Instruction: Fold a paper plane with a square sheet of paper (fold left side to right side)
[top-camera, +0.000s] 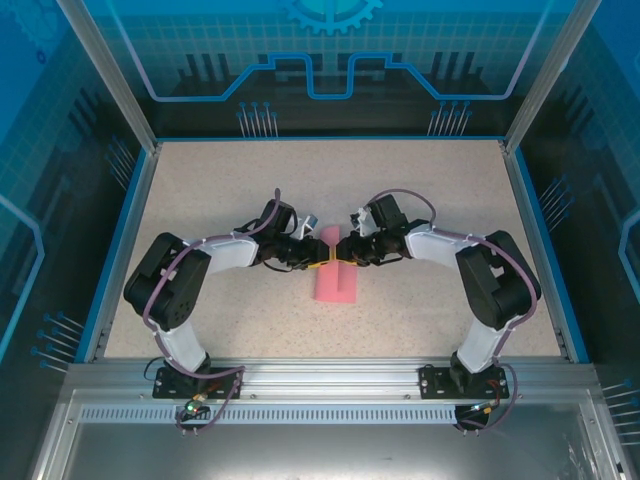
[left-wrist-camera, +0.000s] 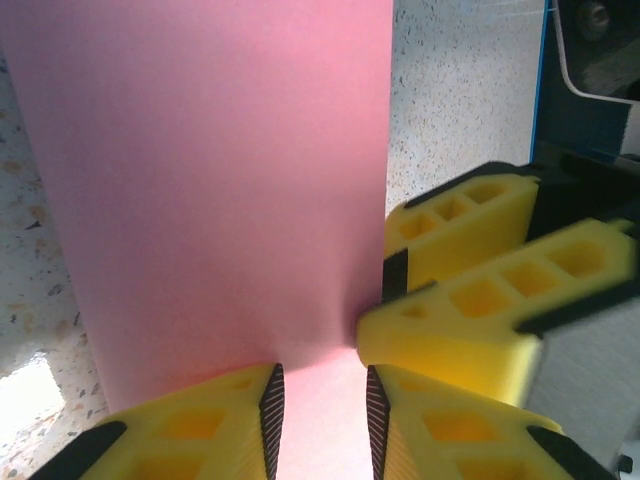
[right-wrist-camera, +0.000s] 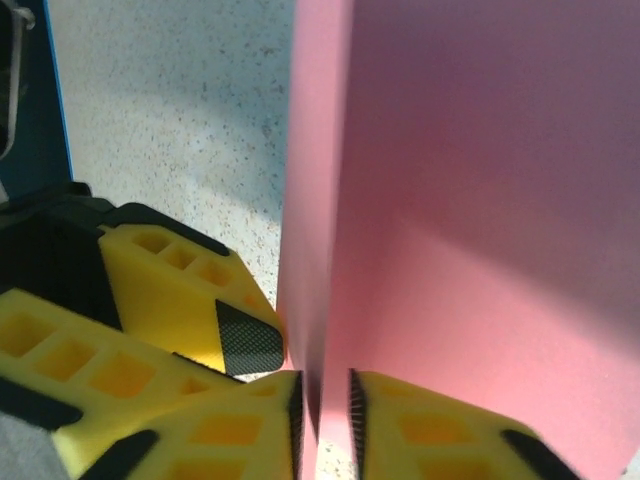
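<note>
The left claw (left-wrist-camera: 320, 400) stands slightly parted, the folded pink sheet of paper (left-wrist-camera: 220, 180) stretching ahead from between its tips. The right claw (right-wrist-camera: 325, 410) is nearly closed over the sheet's edge; whether it pinches, I cannot tell.

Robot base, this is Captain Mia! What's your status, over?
Left gripper at the pink paper, jaws slightly apart. Right gripper at its edge, jaws nearly together, grip unclear. Paper lies as a narrow rectangle. Grippers crowded tip to tip.
</note>
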